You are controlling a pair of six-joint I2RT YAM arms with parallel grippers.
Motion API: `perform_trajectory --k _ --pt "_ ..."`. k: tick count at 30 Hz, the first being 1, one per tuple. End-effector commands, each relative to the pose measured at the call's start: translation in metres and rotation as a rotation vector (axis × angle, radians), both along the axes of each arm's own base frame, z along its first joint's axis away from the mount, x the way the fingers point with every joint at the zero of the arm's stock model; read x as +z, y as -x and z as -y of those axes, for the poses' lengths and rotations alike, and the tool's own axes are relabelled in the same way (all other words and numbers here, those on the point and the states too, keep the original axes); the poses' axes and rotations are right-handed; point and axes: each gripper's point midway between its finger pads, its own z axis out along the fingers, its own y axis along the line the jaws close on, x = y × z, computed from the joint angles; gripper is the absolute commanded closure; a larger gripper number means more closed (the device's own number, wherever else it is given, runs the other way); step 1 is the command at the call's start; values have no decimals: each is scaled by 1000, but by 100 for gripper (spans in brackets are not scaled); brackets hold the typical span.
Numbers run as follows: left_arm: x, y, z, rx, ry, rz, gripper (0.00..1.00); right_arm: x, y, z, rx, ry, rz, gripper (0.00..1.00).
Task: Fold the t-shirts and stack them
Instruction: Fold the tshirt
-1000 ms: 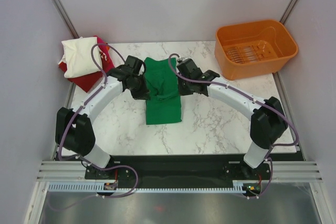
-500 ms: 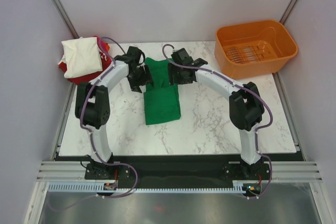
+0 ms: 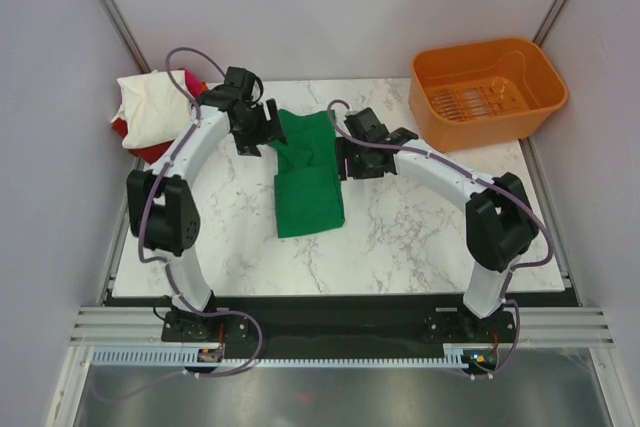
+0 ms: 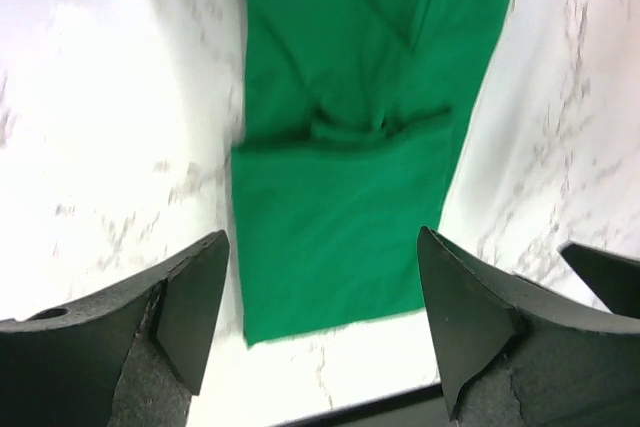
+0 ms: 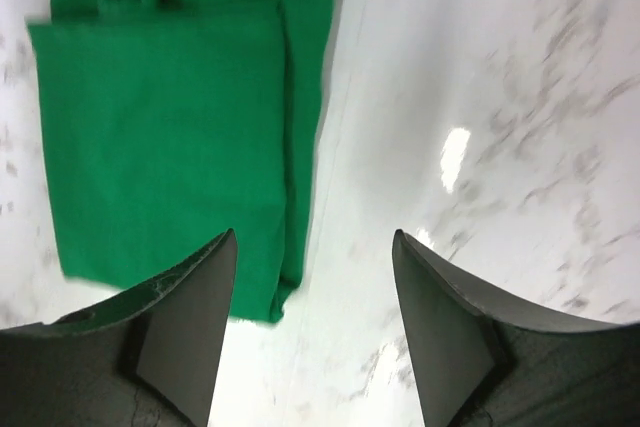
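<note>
Fold in progress: left end effector [image 4: 322,239] and right end effector [image 5: 313,237] gape empty above the green tee [image 3: 310,197]; next, regrasp for another fold.

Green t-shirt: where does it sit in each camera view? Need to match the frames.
Top external: the folded bright green cloth t-shirt lies in the middle of the white marble tabletop.
Left wrist: the t-shirt fills the centre of the picture.
Right wrist: the t-shirt is at upper left.
Shared landmark: the marble tabletop, bare beside the shirt in all three.
</note>
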Motion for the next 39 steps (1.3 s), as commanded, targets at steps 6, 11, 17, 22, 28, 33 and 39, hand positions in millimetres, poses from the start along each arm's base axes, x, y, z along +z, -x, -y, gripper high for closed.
perform_trajectory --k 6,11,17,22,28,33,39 --pt "8 111 -30 -20 -29 19 18 -12 71 -37 135 -206 -67 33" --pt "24 149 -45 -41 -46 126 19 -15 74 -32 128 -200 -56 39" --pt "10 180 -58 -50 -78 138 18 -20 73 -30 120 -187 -59 43" --pt "-4 188 -64 -44 -103 112 19 -38 73 -32 117 -176 -91 45" --pt "-6 187 -64 -48 -104 113 20 -55 77 -36 124 -176 -122 48" --pt "-10 186 -62 -54 -96 110 20 -69 86 -42 131 -174 -142 51" --pt "-10 186 -61 -53 -94 116 20 -81 91 -42 136 -171 -156 66"
